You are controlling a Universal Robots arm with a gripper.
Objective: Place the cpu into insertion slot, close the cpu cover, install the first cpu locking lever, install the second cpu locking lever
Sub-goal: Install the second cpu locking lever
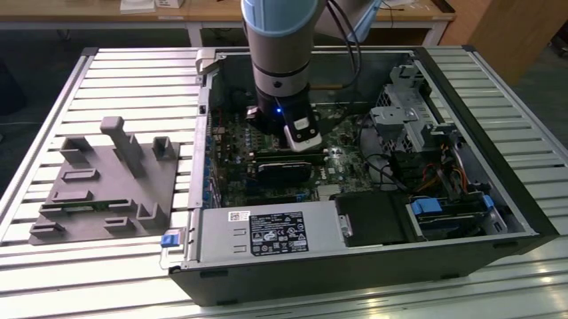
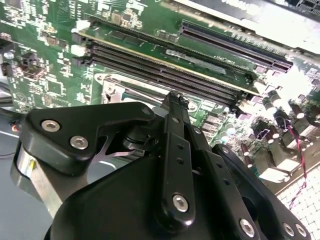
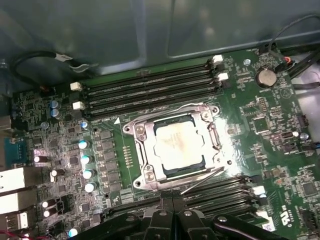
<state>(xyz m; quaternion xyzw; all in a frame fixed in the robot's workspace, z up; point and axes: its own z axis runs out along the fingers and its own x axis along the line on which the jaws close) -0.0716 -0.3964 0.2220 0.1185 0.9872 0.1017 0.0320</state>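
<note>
Beneath cpu cover [image 3: 172,145] cpu [image 3: 177,145] seated; jaws clenched empty, tips in view; slot mostly hidden.

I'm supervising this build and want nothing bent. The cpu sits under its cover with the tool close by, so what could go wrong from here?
The thin locking lever stands angled off the edge of the cpu cover, apparently unlatched; the tool nearby could slip off it or bend it. Until it latches, the cpu may be held only loosely. A sideways slip could also strike the memory slots beside the socket.
</note>
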